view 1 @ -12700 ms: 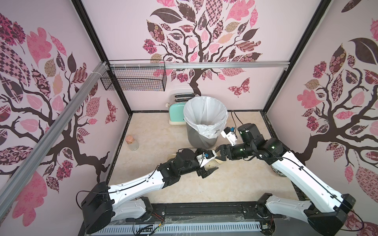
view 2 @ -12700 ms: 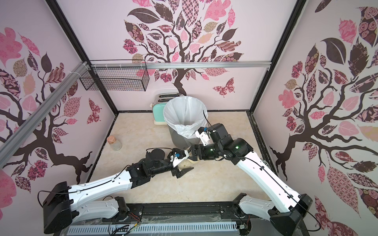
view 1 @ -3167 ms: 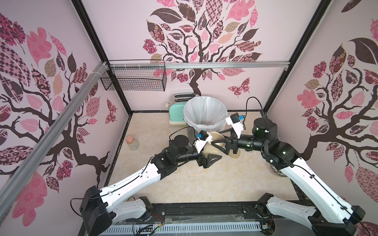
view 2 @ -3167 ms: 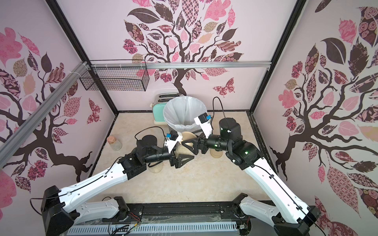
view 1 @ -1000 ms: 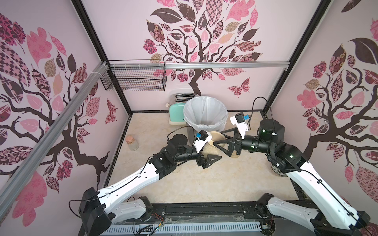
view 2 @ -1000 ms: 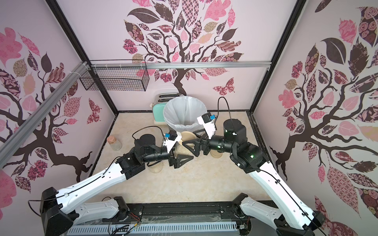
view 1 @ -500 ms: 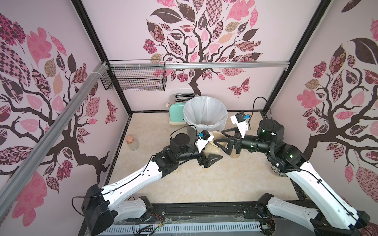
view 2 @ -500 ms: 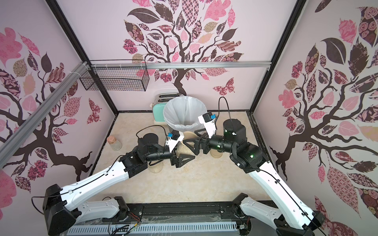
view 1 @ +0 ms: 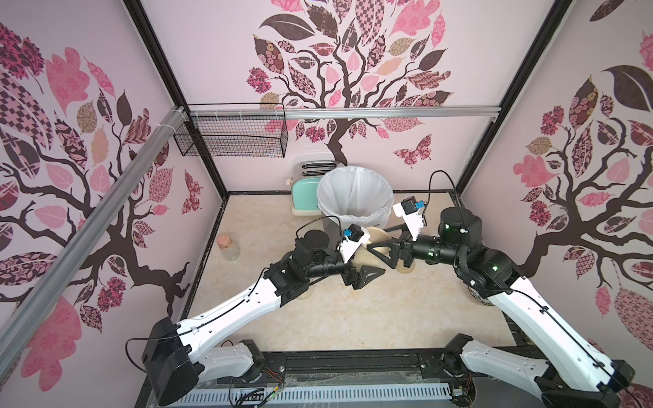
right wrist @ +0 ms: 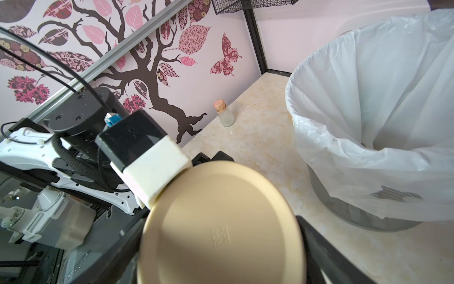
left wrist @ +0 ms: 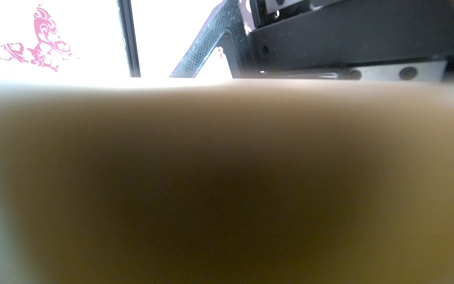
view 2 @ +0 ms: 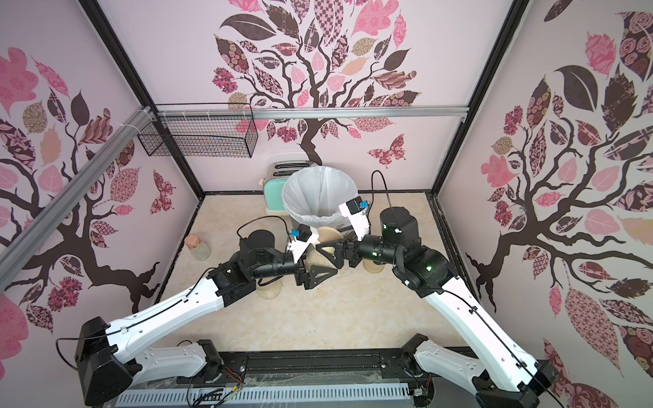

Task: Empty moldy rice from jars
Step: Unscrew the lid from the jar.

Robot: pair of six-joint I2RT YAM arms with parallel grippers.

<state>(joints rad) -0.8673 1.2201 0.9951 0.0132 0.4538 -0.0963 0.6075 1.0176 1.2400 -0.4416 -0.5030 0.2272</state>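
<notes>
My left gripper [view 1: 365,262] is shut on a clear glass jar, held on its side above the table, and moldy rice [view 1: 363,259] [view 2: 315,260] shows through the glass. The jar's beige lid [view 1: 375,235] [right wrist: 221,226] faces my right gripper [view 1: 378,239] [right wrist: 221,246]. Those jaws sit against opposite sides of the lid's rim. A blurred beige surface [left wrist: 221,172] fills the left wrist view and hides that gripper's fingers. A second jar [view 1: 304,292] stands under my left forearm. A third jar [view 1: 404,267] stands below my right gripper.
A bin lined with a white bag [view 1: 355,190] [right wrist: 368,110] stands just behind both grippers, with a teal toaster [view 1: 304,197] beside it. A cork-topped bottle [view 1: 228,246] [right wrist: 224,113] sits near the left wall. A patterned ceramic jar [view 1: 477,296] is under my right arm. A wire basket [view 1: 233,136] hangs on the back wall.
My right gripper's jaws have narrowed from wide open onto the lid over the last second. The left gripper still holds the jar in about the same place.
</notes>
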